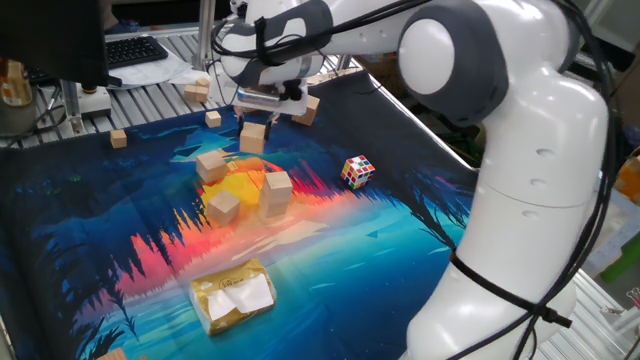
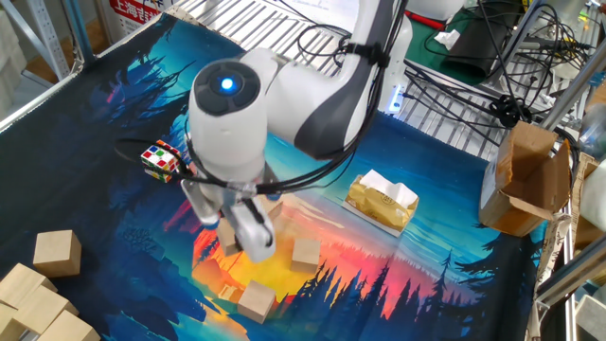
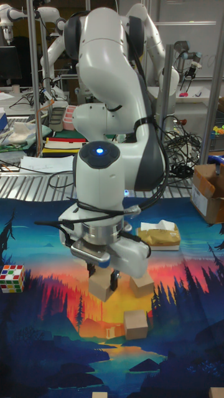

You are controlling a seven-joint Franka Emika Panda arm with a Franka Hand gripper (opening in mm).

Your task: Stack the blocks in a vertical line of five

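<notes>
we see the end effector (image 3: 102, 272) pinching one wooden block (image 1: 254, 137), held clear above the bench (image 1: 400, 230). four more blocks lie on the orange patch below: one (image 1: 211, 165) nearest, one (image 1: 223, 206) beside a two-high stack (image 1: 276, 192). the puzzle cube (image 1: 358, 171) sits apart.

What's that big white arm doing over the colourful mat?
The robot arm's gripper is shut on a wooden block and holds it in the air above the mat. Below it, two more tan blocks lie loose, including one beside a two-high stack. No tall stack exists yet. A multicoloured puzzle cube and a gold packet lie aside.
</notes>
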